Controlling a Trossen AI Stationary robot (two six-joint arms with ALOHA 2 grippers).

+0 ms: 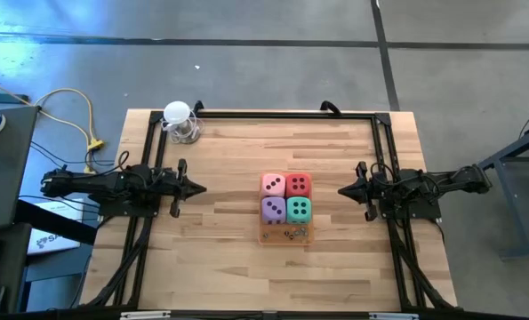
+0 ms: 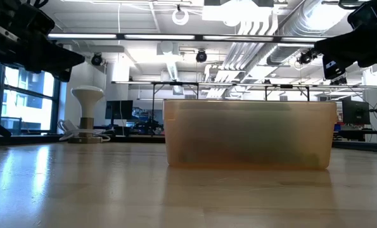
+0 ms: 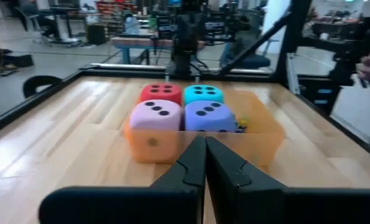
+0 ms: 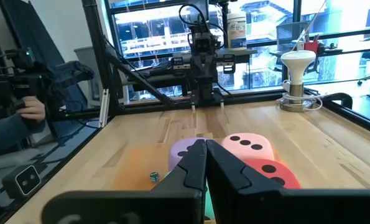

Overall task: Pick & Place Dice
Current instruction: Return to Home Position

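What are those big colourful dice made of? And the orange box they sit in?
The dice look like soft foam: matte, with rounded edges and no shine. The orange tray looks like thin plastic: smooth and half see-through, with light showing through its wall. I can't be sure of either just from looking.

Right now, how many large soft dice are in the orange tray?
4, in a two-by-two block: pink die beside red die in one row; lilac die beside teal die in the row next to the orange tray's free end. Tiny bits there are too small to identify.
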